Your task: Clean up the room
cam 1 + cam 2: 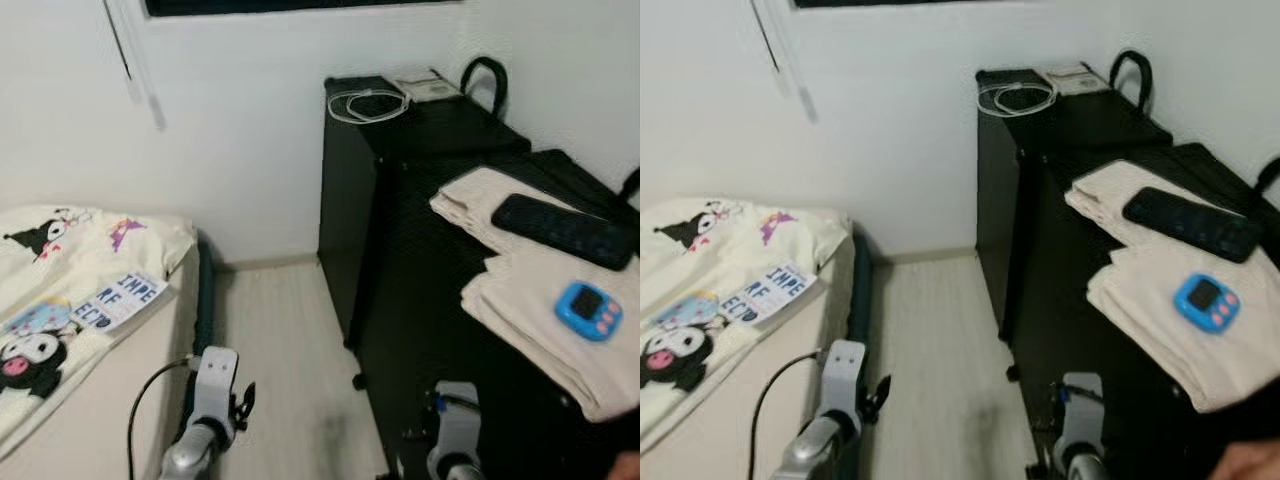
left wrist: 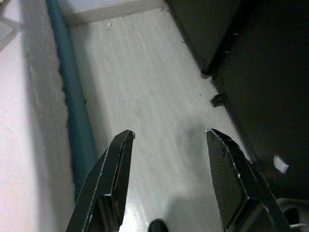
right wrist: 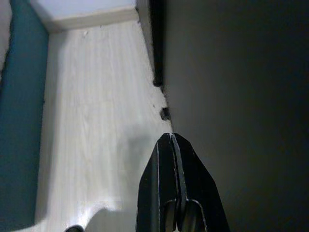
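Observation:
A black dresser [image 1: 420, 290] stands on my right. On its top lie folded cream cloths [image 1: 540, 310], a black remote [image 1: 565, 230] and a small blue timer [image 1: 589, 310]. Farther back are a coiled white cable [image 1: 368, 104] and a flat printed booklet [image 1: 425, 87]. On my left a bed carries a cream cartoon-print blanket [image 1: 60, 290] and a book. My left gripper [image 2: 169, 140] hangs open over the bare floor [image 2: 145, 96] between bed and dresser. My right gripper [image 3: 172, 145] hangs shut, holding nothing, beside the dresser's dark side.
A narrow strip of pale wood floor [image 1: 280, 340] runs between the bed's teal edge [image 1: 205, 300] and the dresser to the white wall. A black bag handle [image 1: 485, 80] rises behind the dresser. A blind wand [image 1: 135, 60] hangs on the wall.

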Available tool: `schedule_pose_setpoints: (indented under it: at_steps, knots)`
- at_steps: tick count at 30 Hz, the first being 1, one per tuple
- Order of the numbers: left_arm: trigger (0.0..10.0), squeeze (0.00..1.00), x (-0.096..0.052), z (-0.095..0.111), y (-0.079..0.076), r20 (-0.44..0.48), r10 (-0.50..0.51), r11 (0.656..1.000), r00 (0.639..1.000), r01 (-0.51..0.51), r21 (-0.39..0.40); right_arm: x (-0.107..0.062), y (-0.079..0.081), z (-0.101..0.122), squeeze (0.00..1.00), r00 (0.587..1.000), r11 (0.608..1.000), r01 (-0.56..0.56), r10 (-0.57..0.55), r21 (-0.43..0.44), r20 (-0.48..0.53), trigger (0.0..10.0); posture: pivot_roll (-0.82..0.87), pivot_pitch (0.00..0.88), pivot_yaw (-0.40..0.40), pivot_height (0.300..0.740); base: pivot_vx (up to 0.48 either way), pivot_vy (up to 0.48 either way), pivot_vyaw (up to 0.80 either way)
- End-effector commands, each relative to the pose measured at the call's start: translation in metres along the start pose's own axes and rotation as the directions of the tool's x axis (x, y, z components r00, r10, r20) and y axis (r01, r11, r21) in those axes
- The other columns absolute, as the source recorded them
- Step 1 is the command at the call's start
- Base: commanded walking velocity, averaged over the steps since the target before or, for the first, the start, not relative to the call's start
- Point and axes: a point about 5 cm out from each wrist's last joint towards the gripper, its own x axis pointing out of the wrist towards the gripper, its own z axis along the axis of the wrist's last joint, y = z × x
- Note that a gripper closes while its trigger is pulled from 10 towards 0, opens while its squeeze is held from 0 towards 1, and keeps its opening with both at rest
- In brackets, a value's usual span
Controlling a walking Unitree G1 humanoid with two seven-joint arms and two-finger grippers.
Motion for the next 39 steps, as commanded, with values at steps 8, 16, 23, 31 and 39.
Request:
schedule_pose_setpoints:
  at_steps: [8, 16, 23, 31, 39]
  knots:
    - [10.0, 0.00, -0.0021, -0.0041, 0.0071, -0.021, 0.015, 1.000, 1.000, -0.015, 0.006, 0.0005, 0.0064, -0.0003, 0.00, 1.000, 1.000, -0.021, 0.021, 0.006, 0.003, 10.0, 0.01, 0.109, -0.001, 0.729, 0.343, 0.000, 0.00]
    - [10.0, 0.00, -0.0020, -0.0041, 0.0077, -0.022, 0.014, 1.000, 1.000, -0.014, 0.009, 0.0007, 0.0080, -0.0004, 0.00, 1.000, 1.000, -0.031, 0.031, 0.004, 0.002, 10.0, 0.01, 0.107, 0.001, 0.729, 0.339, 0.000, 0.00]
    - [10.0, 0.00, -0.0017, -0.0036, 0.0083, -0.021, 0.014, 1.000, 1.000, -0.014, 0.008, 0.0012, 0.0092, 0.0000, 0.00, 0.999, 0.999, -0.035, 0.035, 0.002, 0.002, 10.0, 0.01, 0.103, 0.002, 0.729, 0.335, 0.000, 0.00]
    - [10.0, 0.00, -0.0015, -0.0037, 0.0068, -0.022, 0.010, 1.000, 1.000, -0.010, 0.008, 0.0017, 0.0083, 0.0007, 0.00, 1.000, 1.000, -0.031, 0.031, 0.001, 0.001, 10.0, 0.01, 0.109, 0.003, 0.729, 0.330, 0.000, 0.00]
    - [10.0, 0.00, -0.0021, -0.0050, 0.0062, -0.026, 0.009, 1.000, 1.000, -0.009, 0.009, 0.0023, 0.0081, 0.0011, 0.00, 1.000, 1.000, -0.029, 0.029, 0.001, -0.001, 10.0, 0.01, 0.110, 0.004, 0.729, 0.319, 0.000, 0.00]
